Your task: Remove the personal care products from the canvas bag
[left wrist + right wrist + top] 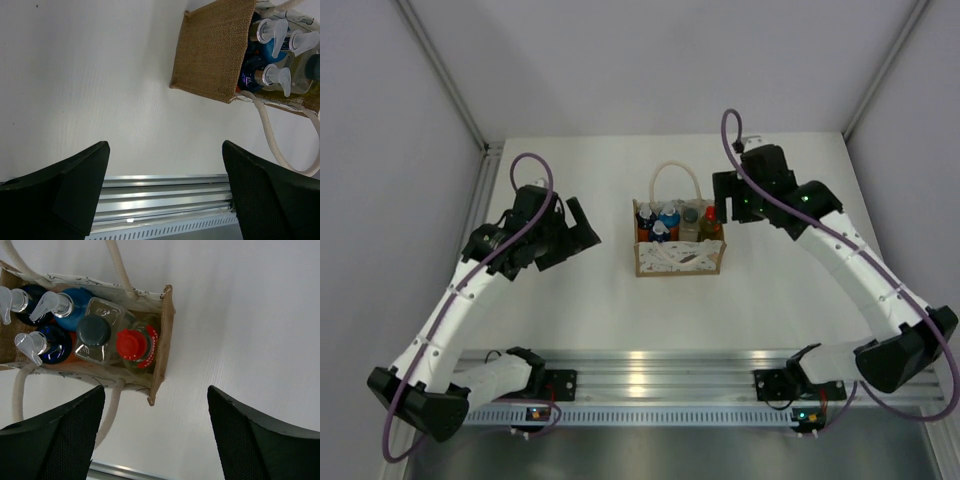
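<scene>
Nearest the top camera, both arm bases sit on a rail (pixel 640 368) at the near edge of the table (pixel 590 300).

1. Bag. I see the bag (pixel 680 258) upright at mid-table, between the two arms. One white rope handle (pixel 677 175) loops over its far side. All five bottles stand inside it.

2. Contents, right wrist view. Three pump bottles (pixel 50 305) with blue tops and white nozzles fill the left part of the bag (pixel 165 330). The clear bottle (pixel 93 331) with a dark grey cap stands beside them. The red-capped bottle (pixel 131 345) is next to it, against the end wall.

3. Right gripper. I have the right gripper (pixel 723 210) at the right end of the bag. From its own camera, the right gripper (pixel 156 392) shows jaws spread with nothing between them. The red cap and the end wall lie below the gap. I cannot tell how far above the bottles it hangs.

4. Left gripper. I have the left gripper (pixel 582 226) well left of the bag, over bare table. From its own camera, the left gripper (pixel 165 150) shows jaws spread wide and empty. The bag (pixel 212 50) sits at the upper right of that view, with pump heads showing over its rim.
</scene>
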You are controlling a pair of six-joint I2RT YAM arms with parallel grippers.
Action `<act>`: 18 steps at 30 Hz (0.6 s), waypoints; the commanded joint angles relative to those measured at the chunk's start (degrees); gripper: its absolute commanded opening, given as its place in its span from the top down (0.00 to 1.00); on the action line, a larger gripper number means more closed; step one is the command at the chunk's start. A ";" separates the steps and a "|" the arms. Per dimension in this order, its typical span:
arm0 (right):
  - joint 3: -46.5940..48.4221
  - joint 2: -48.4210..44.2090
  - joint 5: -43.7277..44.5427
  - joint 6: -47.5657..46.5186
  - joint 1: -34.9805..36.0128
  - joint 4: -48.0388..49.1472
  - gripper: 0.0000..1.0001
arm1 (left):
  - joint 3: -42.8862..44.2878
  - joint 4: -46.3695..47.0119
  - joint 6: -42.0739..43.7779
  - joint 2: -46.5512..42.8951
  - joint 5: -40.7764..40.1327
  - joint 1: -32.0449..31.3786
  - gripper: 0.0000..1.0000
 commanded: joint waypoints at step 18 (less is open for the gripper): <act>9.30 16.00 5.62 -0.79 5.13 3.32 0.53 | -2.14 2.23 0.41 -1.49 -0.23 -0.60 0.01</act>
